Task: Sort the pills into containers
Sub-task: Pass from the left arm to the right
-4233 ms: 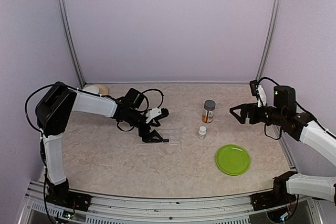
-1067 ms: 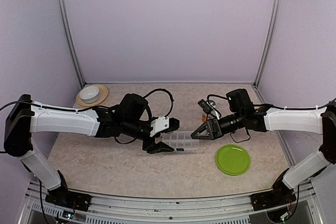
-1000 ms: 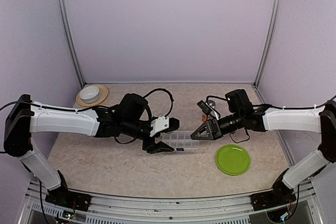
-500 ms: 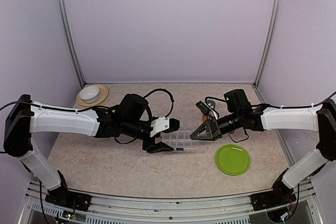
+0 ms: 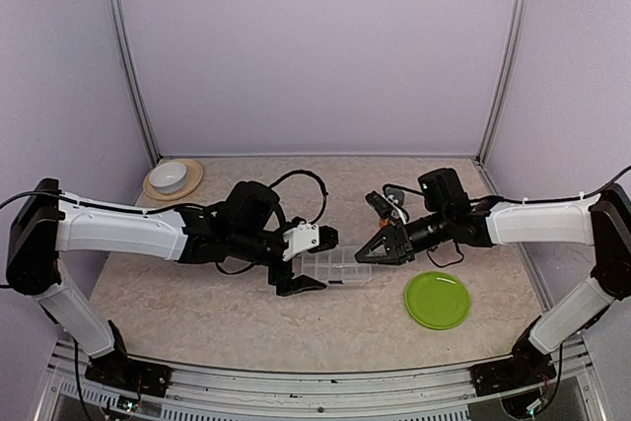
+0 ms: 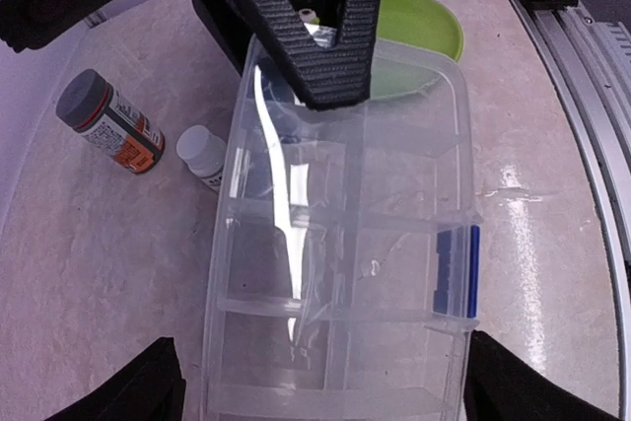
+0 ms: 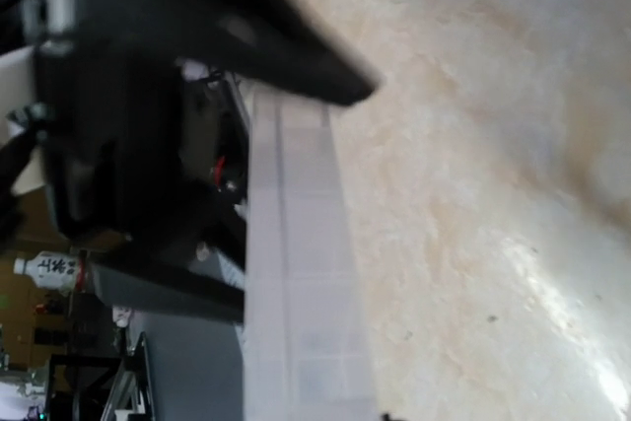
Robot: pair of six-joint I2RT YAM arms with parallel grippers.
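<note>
The containers are one flat clear compartment box (image 5: 340,268) held up above the table, its blue latch (image 6: 455,268) on the near long side. My left gripper (image 5: 323,261) stands open astride the box's left end, and its fingertips (image 6: 158,386) sit just outside the box's walls. My right gripper (image 5: 363,255) is shut on the box's right end, with a black finger (image 6: 315,46) lying over the lid. In the right wrist view the box (image 7: 296,293) is a blurred pale strip. The pills are out of view.
A green plate (image 5: 437,300) lies right of the box, near the front. A grey-capped, orange-labelled bottle (image 6: 108,120) and a small white bottle (image 6: 202,155) stand just behind the box. A bowl on a tan saucer (image 5: 173,177) sits at the back left.
My right gripper's jaws have narrowed onto the box's right end. The left gripper's jaws have spread wider and let go of the box. Earlier still, the box travelled right with the left arm.
</note>
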